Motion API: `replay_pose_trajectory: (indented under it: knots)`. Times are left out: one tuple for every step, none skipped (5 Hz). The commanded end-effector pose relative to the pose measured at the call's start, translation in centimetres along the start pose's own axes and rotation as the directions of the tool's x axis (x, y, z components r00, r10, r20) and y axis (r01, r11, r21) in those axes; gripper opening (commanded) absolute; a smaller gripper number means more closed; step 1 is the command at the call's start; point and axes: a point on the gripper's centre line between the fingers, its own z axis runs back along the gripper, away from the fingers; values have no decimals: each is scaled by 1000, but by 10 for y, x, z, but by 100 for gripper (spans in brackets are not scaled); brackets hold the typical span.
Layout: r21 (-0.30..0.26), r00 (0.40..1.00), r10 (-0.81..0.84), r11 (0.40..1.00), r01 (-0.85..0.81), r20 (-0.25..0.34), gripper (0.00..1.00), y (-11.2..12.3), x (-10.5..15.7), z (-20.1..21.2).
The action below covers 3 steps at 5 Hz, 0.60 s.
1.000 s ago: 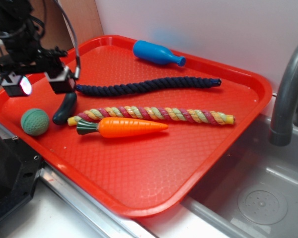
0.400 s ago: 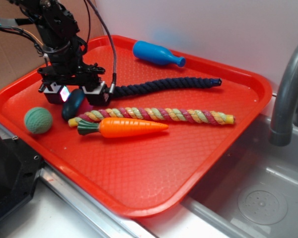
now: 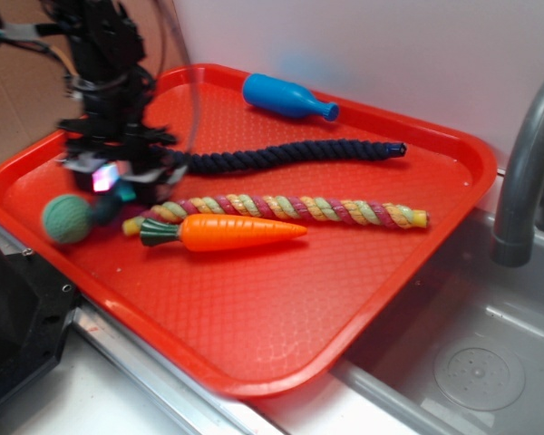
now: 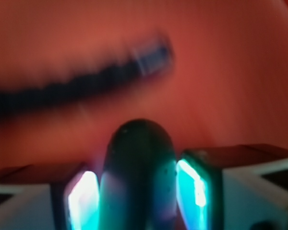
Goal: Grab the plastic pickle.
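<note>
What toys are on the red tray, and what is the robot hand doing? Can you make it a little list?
tray: red plastic tray
gripper: low over the small dark green plastic pickle, fingers either side
ball: light green textured ball, beside the pickle
carrot: orange plastic carrot
ropes: long navy rope, multicoloured braided rope
bottle: blue plastic bottle

Exterior evenly bright, arm motion-blurred; wrist view dim, blurred, end effector (image 4: 138,191) pads glowing cyan.

On the tray (image 3: 372,299): two ropes (image 3: 290,156) (image 3: 290,209), one carrot (image 3: 231,233), one ball (image 3: 66,220), one pickle (image 4: 137,177), one blue bottle (image 3: 286,96).
</note>
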Motion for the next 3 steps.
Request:
replay_pose_trajectory:
  knots:
    - [-86,954,-243,961,261,174,0,23,-6,108]
    - [-58,928,-299,946,319,223,0,10,-5,159]
    - [-31,913,-314,943,333,260,0,-2,-10,210]
